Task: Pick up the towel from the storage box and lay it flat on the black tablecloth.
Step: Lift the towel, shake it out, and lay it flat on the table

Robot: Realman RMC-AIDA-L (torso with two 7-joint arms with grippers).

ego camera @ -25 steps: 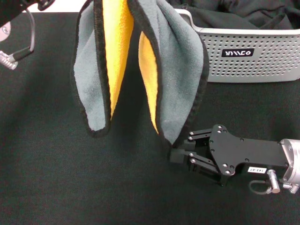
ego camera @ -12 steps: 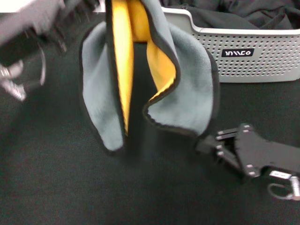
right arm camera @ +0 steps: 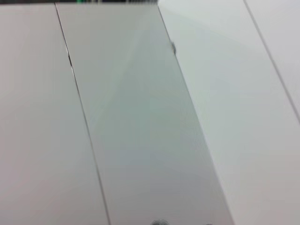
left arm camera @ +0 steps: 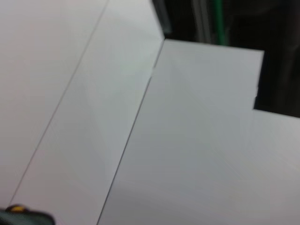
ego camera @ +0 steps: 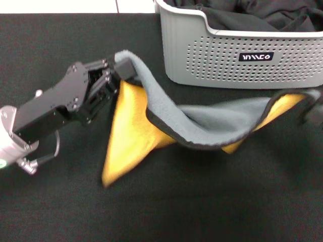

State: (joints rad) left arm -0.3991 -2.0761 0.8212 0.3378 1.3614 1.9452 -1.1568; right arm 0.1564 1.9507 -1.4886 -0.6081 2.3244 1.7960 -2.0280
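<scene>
Our left gripper, jaws clamped on 1 towel corner, has swung it down from hanging; it now sags, half-spread, over the black tablecloth beside the storage box. Right gripper holds the towel's other end.

The towel is grey and yellow-orange with black edging; the storage box is light grey, dot-perforated.
</scene>
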